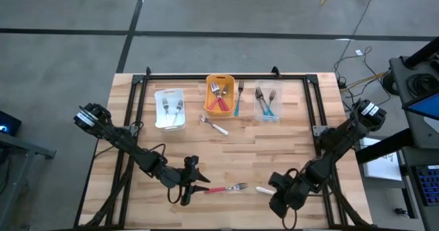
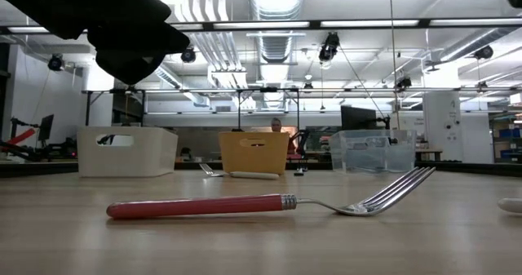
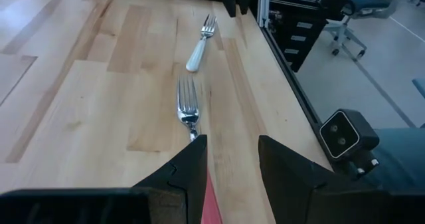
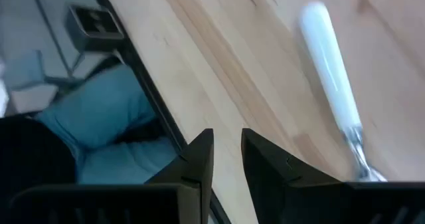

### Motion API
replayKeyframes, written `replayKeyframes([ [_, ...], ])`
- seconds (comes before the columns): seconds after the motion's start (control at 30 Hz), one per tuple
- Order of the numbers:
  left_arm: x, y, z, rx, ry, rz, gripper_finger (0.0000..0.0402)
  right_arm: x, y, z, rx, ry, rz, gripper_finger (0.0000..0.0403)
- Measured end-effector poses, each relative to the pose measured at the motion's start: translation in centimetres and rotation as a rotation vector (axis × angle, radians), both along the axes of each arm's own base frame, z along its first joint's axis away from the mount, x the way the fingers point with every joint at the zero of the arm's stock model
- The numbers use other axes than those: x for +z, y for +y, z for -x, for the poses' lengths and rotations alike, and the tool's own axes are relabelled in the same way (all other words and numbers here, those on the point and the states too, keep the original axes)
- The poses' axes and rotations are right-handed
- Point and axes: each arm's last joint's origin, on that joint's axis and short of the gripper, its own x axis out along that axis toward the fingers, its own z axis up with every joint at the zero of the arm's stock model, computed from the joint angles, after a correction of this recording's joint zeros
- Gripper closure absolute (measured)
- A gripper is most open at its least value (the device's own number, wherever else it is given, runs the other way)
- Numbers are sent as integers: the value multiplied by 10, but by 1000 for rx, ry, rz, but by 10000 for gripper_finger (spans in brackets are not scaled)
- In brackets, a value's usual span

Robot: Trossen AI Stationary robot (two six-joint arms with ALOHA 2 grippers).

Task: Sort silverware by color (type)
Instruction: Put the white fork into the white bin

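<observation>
Pale wooden planks form the tabletop [image 1: 247, 155], smooth and lightly grained. Near the lower centre of the high view lies the red-handled fork [image 1: 225, 188], its long axis running left to right, slim plastic handle toward the left gripper [image 1: 195, 184], curved metal tines pointing right. That gripper's fingers [image 3: 189, 177] stand parted well above the handle end. The right gripper [image 1: 278, 184] sits lower right, fingers slightly apart and empty, near a white-handled utensil [image 1: 264, 189].

Grey floor [image 1: 206, 11] crossed by dark seams surrounds the table; ceiling strip lights [image 2: 367, 24] and ducting overhead.
</observation>
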Motion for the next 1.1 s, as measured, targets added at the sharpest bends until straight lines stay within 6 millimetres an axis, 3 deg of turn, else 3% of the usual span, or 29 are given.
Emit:
replayKeyframes([
  [0.2, 0, 0, 0, -2, -2, -9, 286, 15, 8, 2, 27, 88, 25, 335],
  [0.47, 1, 1, 0, -6, -13, -35, 286, 29, 19, -11, 57, 217, 306, 335],
  [0.7, 1, 1, 0, -9, -19, -39, 286, 9, 39, -28, 131, 328, 432, 332],
  [0.87, 2, 0, 0, -15, -25, -50, 286, -6, 51, -38, 174, 369, 444, 299],
  [1.1, 4, 0, -2, -32, -40, -84, 286, -16, 48, -35, 186, 520, 581, 268],
])
